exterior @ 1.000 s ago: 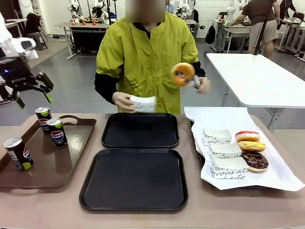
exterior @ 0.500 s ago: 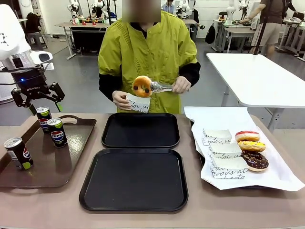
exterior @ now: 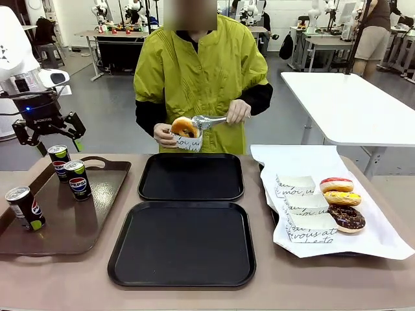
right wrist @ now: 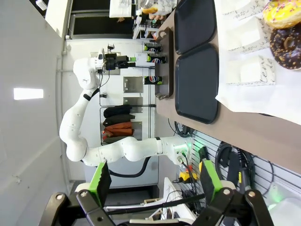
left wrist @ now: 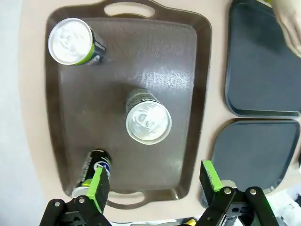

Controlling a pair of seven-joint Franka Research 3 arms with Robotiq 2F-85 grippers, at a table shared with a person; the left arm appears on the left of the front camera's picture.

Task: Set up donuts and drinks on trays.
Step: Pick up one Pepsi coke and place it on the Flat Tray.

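Barely begun, by the look of it. Nearest the robot, the larger black tray (exterior: 181, 243): bare, no donut, no can. To its left, on the glossy brown tray (exterior: 97, 214) with the handle cutout, three upright black cans, none yet moved across: nearest can (exterior: 26, 208) with its logo turned partly away, middle can (exterior: 78, 179) reading "PEPSI" in dark letters across the red-white-blue roundel, far can (exterior: 59, 160) just behind it. Over that tray, hovering clear of the cans, the left gripper (left wrist: 154, 183), jaws spread wide, holding nothing. Well apart from the table, off its right end, the right gripper (right wrist: 154, 178), likewise spread and empty. To the right of the trays, on white paper (exterior: 382, 243), three small white boxes (exterior: 305, 206) in a column, black script readable only in scraps: "vous at" on the nearest, "moi, ou" on the farthest. Just beside them, three loose donuts: chocolate-sprinkle donut (exterior: 346, 218), yellow-orange donut (exterior: 342, 198), pink-red donut (exterior: 336, 185). Farther on, the smaller black tray (exterior: 191, 176), also bare. Farthest, a person's hand (exterior: 165, 135) holding a fourth box (exterior: 190, 141), script too small to read; the other hand (exterior: 238, 111) with metal tongs (exterior: 209, 120) on an orange-glazed donut (exterior: 184, 126) sitting partly inside that box. Left to do, judging from this: boxing the remaining donuts, then loading both black trays with boxes and cans.
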